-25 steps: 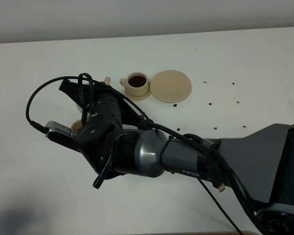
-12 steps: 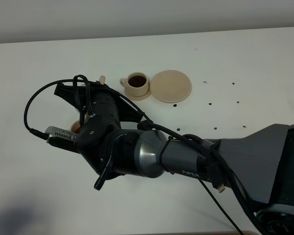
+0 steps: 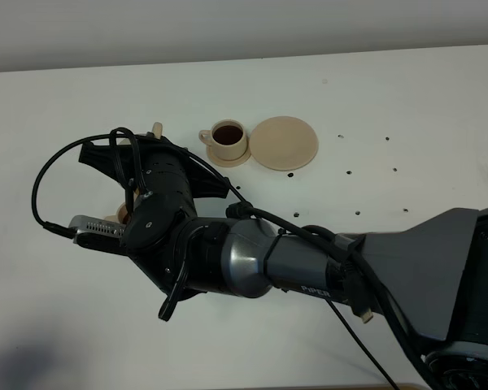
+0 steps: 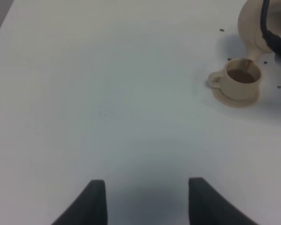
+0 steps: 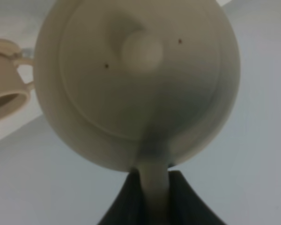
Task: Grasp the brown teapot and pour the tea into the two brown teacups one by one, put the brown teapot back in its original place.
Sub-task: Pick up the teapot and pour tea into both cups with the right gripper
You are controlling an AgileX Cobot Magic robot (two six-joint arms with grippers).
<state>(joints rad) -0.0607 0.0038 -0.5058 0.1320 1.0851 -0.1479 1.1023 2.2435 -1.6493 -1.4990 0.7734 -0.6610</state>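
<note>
Pouring from the brown teapot [image 5: 136, 84], I have my right end effector [image 5: 154, 187] clamped on its straight handle, its fingers [image 5: 124, 201] pressed against both sides of the handle. From my left wrist the teapot's spout [image 4: 251, 54] hangs tilted right over a teacup [image 4: 239, 79] on its small saucer [image 4: 234, 97], with a thin brown stream reaching the tea already in the cup. From the high camera my right arm [image 3: 228, 260] reaches across toward the left side of the counter [image 3: 407, 89] and hides most of that cup and the teapot. My left end effector [image 4: 145, 201] is spread open with nothing between its fingers, hovering over bare counter. Nearer the far edge, the other teacup [image 3: 228, 138] sits full of dark tea on its saucer, and just beside it the wider saucer [image 3: 285, 143] lies bare.
</note>
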